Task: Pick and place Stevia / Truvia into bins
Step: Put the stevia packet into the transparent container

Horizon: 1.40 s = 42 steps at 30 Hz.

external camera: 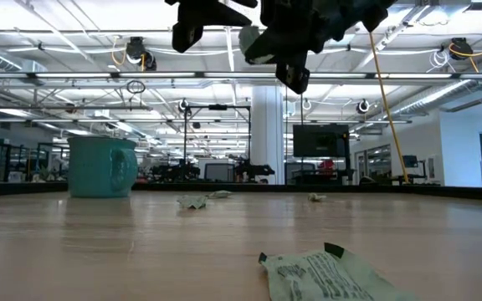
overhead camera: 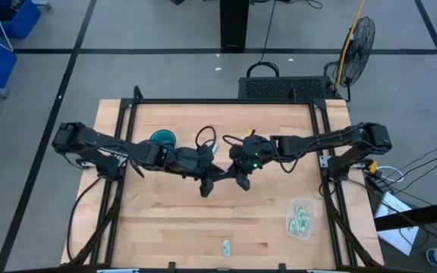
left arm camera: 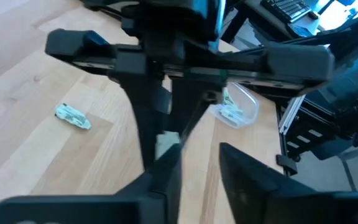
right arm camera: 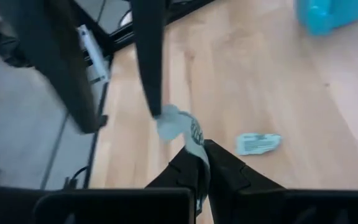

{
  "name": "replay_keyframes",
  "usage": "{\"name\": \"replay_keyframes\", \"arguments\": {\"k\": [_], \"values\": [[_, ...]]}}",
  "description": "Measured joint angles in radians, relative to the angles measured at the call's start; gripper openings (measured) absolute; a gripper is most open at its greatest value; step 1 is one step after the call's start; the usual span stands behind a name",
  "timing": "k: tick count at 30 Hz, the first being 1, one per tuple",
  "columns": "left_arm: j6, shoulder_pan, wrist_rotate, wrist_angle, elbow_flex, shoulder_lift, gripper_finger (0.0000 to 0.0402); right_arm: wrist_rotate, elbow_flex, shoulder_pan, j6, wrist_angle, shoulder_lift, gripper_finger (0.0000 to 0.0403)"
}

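Both arms meet high over the table's middle. My right gripper is shut on one pale green Stevia sachet. My left gripper is open right in front of it, with the sachet's free end beside one finger. A second sachet lies flat near the table's near edge. The clear bin stands toward the near right corner with several sachets inside. My right gripper pinches the sachet between its two fingers by one end. The rest sticks out crumpled past the fingertips, lifted clear of the table. My left gripper has one fingertip at the sachet's free end; I cannot tell whether it touches.
A teal mug stands at the far left of the table. A few more sachets lie around the table's middle. Black frame rails run along both sides of the table. Bare wood lies between the nearest loose sachet and the bin.
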Motion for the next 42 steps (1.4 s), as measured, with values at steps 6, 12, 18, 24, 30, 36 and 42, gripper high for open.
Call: {"name": "replay_keyframes", "arguments": {"k": [6,12,18,24,30,36,42], "values": [[0.015,0.005,-0.041,0.0,0.0,0.0,0.0161,-0.005,0.0,-0.001,0.009,-0.052,-0.016,0.0007],[0.021,0.027,-0.044,0.003,0.0,0.0,0.0172,-0.185,0.0,0.004,0.106,-0.465,-0.128,0.0007],[0.063,0.057,-0.043,0.012,0.0,0.0,0.0173,-0.34,0.0,0.083,0.308,-1.08,-0.226,0.0008],[0.067,0.081,-0.043,0.029,0.0,0.0,0.0173,-0.052,-0.107,0.173,0.515,-1.33,-0.255,0.0008],[0.1,0.099,-0.043,0.032,0.0,0.0,0.0173,-0.168,-0.271,0.266,0.686,-0.974,-0.27,0.0006],[0.105,0.106,-0.042,0.032,0.0,0.0,0.0173,-0.098,-0.243,0.37,0.794,-0.89,-0.271,0.0004],[0.108,0.128,-0.043,0.034,0.0,0.0,0.0173,-0.102,-0.238,0.499,0.924,-0.857,-0.265,0.0003]]}}
